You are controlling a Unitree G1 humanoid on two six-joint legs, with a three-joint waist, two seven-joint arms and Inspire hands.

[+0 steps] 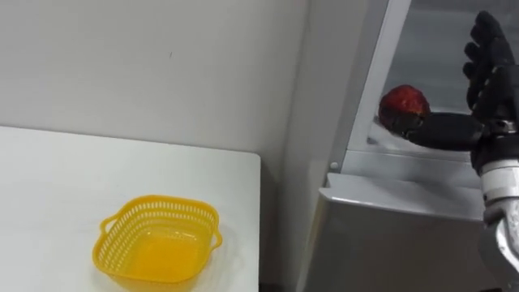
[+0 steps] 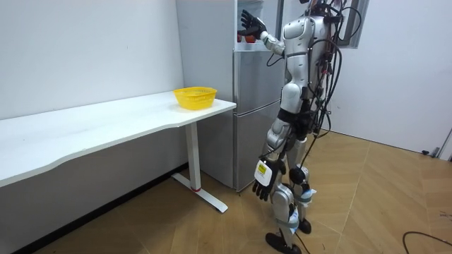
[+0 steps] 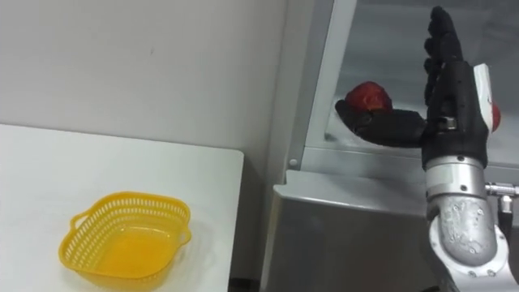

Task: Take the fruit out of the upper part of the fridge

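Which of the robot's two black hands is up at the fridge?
The right hand, raised open beside the round red fruit in the grey fridge; the left hand hangs low beside its leg.

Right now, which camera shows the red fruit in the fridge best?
The left eye view: nearly all of the red fruit shows, above the right hand's thumb. The right eye view is similar, with the thumb crossing its base. The room view gives just a red speck.
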